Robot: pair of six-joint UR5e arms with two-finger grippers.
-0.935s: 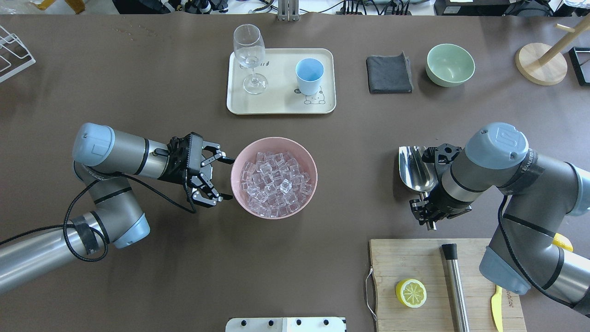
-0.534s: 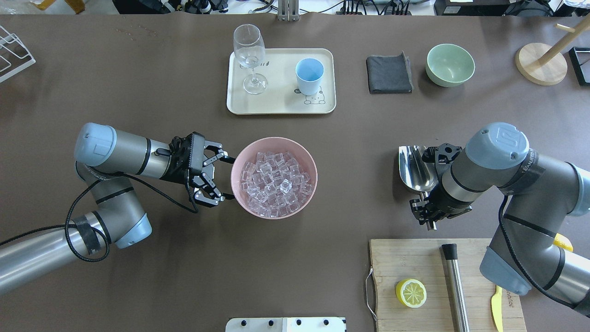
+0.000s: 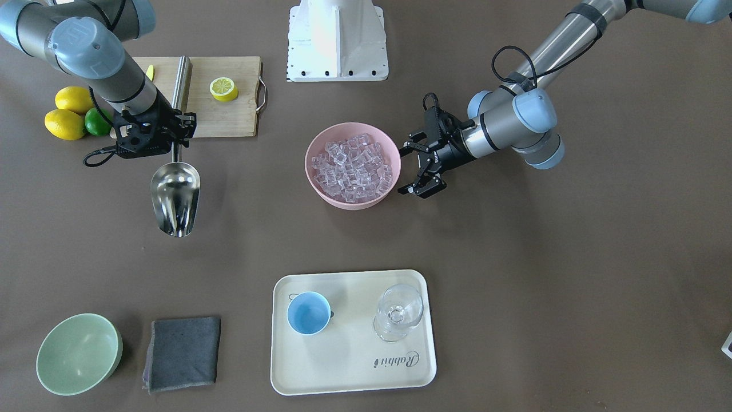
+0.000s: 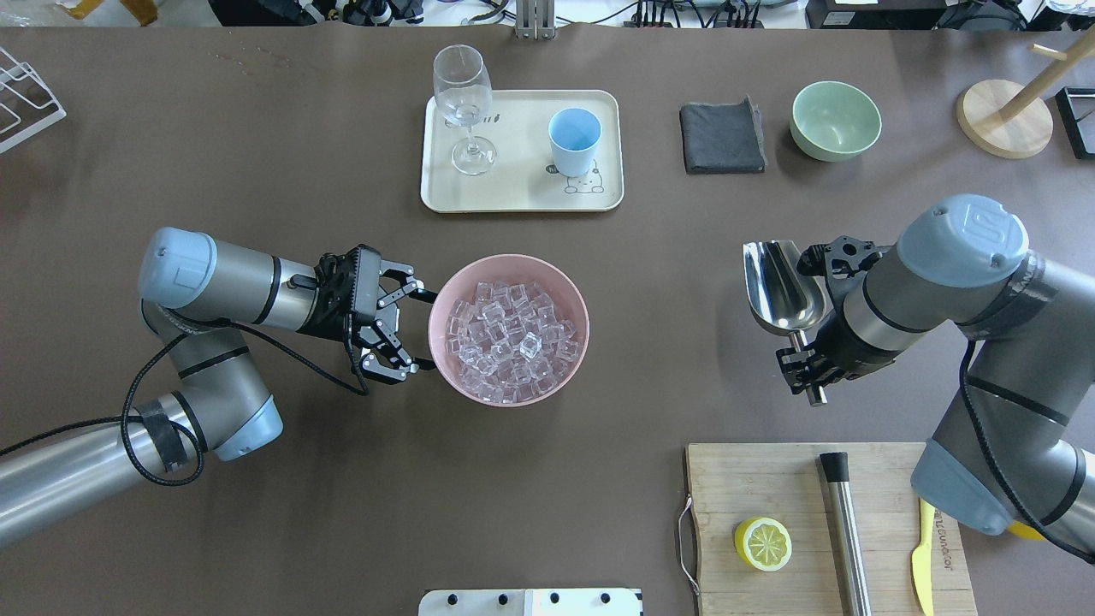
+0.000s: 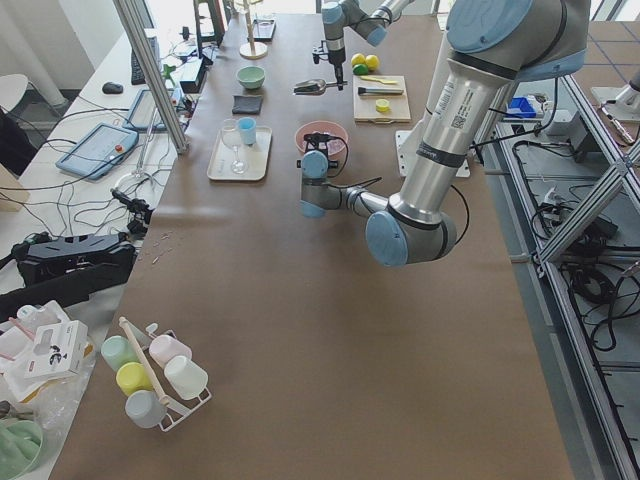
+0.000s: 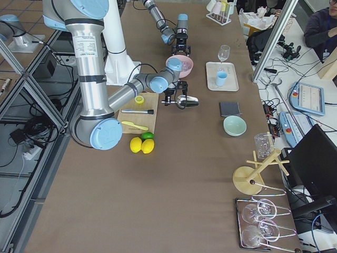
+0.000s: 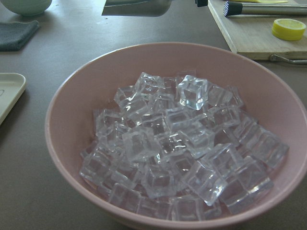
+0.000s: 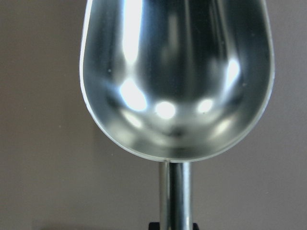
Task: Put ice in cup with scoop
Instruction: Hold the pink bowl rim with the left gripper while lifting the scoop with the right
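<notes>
Holding an empty scoop off to the right of the ice bowl

The right gripper [image 4: 806,370] has its fingers pinched on the thin handle of the scoop [image 4: 783,291], close to where the handle meets the trough. The side views show the scoop lifted clear of the table [image 4: 257,128] and roughly level. Its open mouth points away from the robot, toward the far side of the table. The right wrist view looks straight into the trough, which is shiny and holds nothing.

All the ice [image 4: 513,338] sits heaped in the pink bowl [image 4: 508,259] at the middle of the table, well apart from the scoop. The left gripper [image 4: 419,332] is at the bowl's left side with its fingers spread wide. One fingertip is near the far part of the rim and the other near the close part. Whether they touch the bowl's wall cannot be told. The left wrist view is filled by the bowl and its cubes.

The cup [image 4: 574,137] stands upright on the right half of a cream tray [image 4: 513,192] beyond the pink bowl. A wine glass [image 4: 463,85] stands on the tray's left half, and the cup's inside looks bare.

To the right of the tray lie a folded grey cloth [image 4: 721,137] and a green bowl [image 4: 836,120]. Near the robot, under the right arm, is a cutting board [image 4: 744,479] with a lemon half [image 4: 762,543] and a steel rod [image 4: 845,530] on it.
</notes>
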